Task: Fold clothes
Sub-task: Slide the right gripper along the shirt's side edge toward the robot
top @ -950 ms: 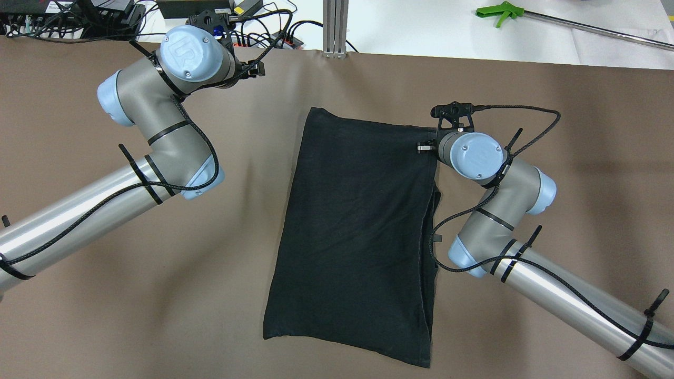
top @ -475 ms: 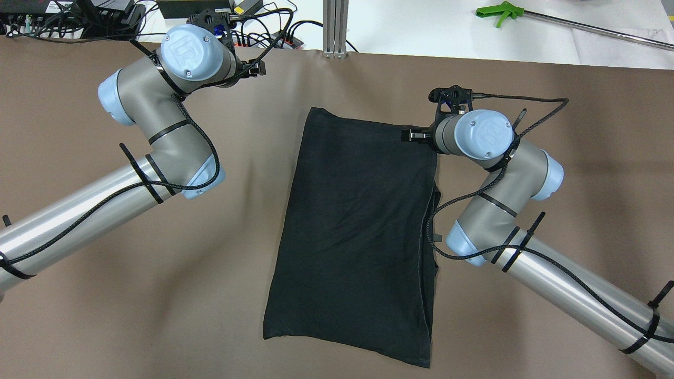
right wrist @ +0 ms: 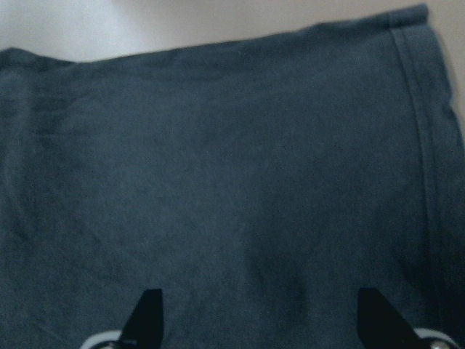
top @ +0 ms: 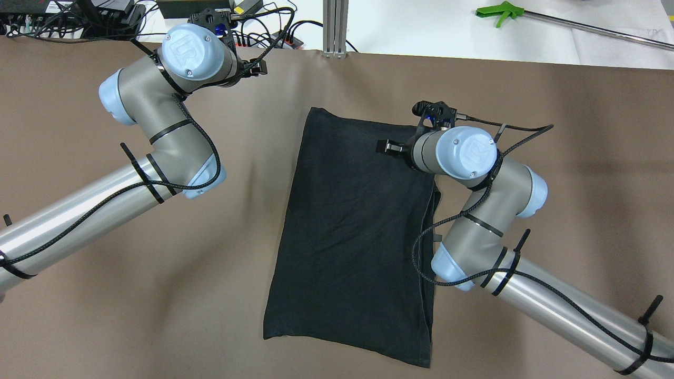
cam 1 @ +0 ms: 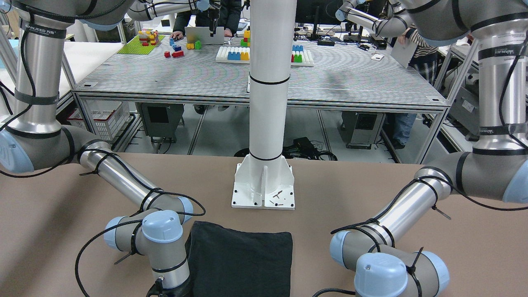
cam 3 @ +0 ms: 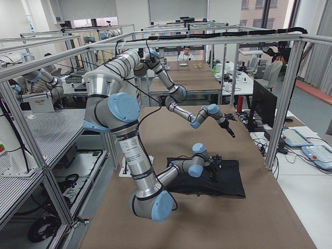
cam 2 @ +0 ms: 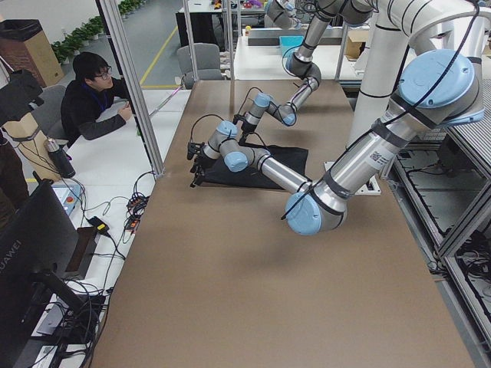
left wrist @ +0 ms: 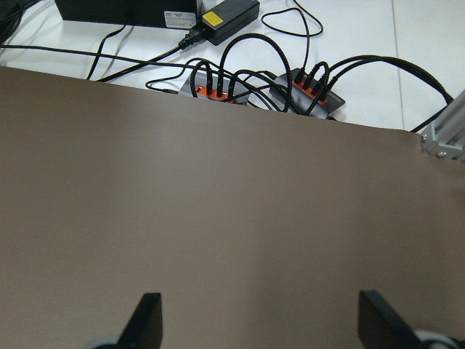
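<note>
The clothes [top: 358,231] lie flat in the middle of the table [top: 131,316], already folded lengthwise. The right gripper [top: 386,147], jaws spread and empty, has slid from the far corner inward over the cloth, probably lining up another fold. The left gripper [left wrist: 258,323] hangs agape over bare tabletop.

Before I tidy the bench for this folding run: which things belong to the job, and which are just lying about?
Job: black garment; right gripper, open over it; left gripper, open, away from it.
Lying about: green-handled tool; power adapter; white pillar; toy bricks.
</note>
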Controlling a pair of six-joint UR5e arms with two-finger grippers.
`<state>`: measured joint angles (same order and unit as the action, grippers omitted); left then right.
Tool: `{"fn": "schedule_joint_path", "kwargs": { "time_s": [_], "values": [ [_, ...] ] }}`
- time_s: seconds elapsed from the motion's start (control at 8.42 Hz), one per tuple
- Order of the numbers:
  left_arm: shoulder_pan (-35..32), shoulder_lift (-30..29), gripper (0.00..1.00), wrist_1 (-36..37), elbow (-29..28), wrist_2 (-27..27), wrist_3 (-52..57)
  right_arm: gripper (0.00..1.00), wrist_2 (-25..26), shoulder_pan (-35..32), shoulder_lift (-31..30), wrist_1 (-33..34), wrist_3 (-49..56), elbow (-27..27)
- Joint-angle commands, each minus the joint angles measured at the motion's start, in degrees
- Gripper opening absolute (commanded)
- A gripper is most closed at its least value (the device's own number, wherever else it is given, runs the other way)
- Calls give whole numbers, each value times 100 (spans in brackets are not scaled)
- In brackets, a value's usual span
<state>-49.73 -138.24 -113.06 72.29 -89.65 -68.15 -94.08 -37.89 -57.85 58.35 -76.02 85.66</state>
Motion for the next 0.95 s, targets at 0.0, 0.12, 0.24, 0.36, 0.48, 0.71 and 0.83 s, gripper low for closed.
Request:
{"fn": "schedule_joint_path", "kwargs": {
  "time_s": [0.0,0.12,0.24,0.36,0.48,0.71,0.83],
  "values": [
    [16,-2,94,-5,40,0,-40,94,-66,290,-436,-16,-97,222],
    [16,-2,95,-14,40,0,-32,94,-75,300,-612,-16,-97,371],
    [25,-10,95,-5,40,0,-32,94,-84,309,-962,-68,-97,520],
    [25,-45,95,-5,14,9,-14,94,-145,309,-1270,-95,-97,678],
    [25,-54,95,-5,-4,17,12,94,-354,300,-1560,-52,-97,1037],
    [25,-54,95,-5,-13,18,21,94,-1013,126,-2079,1,-97,1870],
    [16,-46,94,-5,-13,18,30,94,-1242,55,-2177,1,-141,2249]
  ]
}}
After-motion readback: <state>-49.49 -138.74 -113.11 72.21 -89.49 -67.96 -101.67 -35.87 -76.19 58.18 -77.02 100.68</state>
